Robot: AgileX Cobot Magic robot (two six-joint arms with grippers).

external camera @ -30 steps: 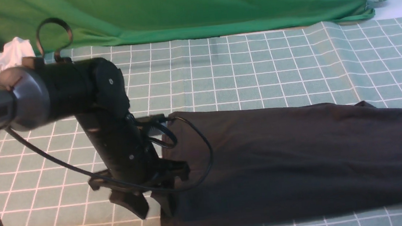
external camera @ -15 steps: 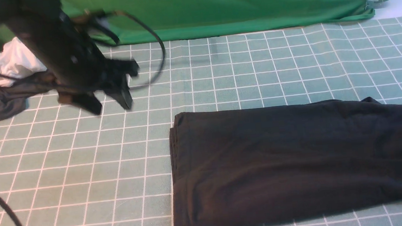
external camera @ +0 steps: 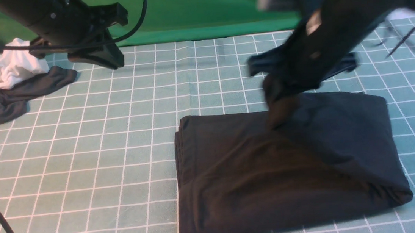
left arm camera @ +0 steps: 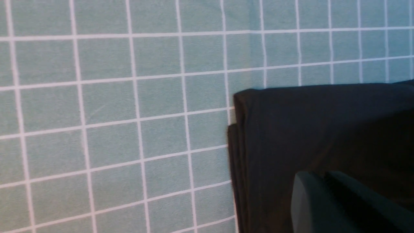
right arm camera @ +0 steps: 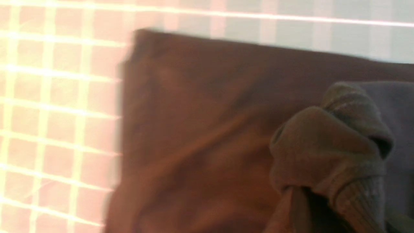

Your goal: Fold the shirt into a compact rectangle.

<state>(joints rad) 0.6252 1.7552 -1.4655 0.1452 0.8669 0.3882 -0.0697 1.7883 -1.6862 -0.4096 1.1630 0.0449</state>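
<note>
The black shirt (external camera: pixel 273 171) lies on the checked cloth as a long folded band, its left end squared. My right gripper (external camera: pixel 282 111) is shut on the bunched ribbed collar end (right arm camera: pixel 339 136), holding it above the middle of the band, so the right part (external camera: pixel 350 133) is doubled back over the rest. In the right wrist view the right gripper (right arm camera: pixel 310 197) is mostly hidden by the bunched fabric. My left gripper (external camera: pixel 108 59) hangs raised at the far left, away from the shirt, with its fingers (left arm camera: pixel 310 197) together and nothing in them.
A heap of dark and white garments (external camera: pixel 6 86) lies at the far left. A green backdrop (external camera: pixel 200 6) closes the far edge. The left arm's cable (external camera: pixel 1 224) crosses the near left of the checked tablecloth (external camera: pixel 82 162).
The left gripper rose from the shirt's left end to the far left and closed. The right arm came into view, carrying the shirt's right end leftward over the band.
</note>
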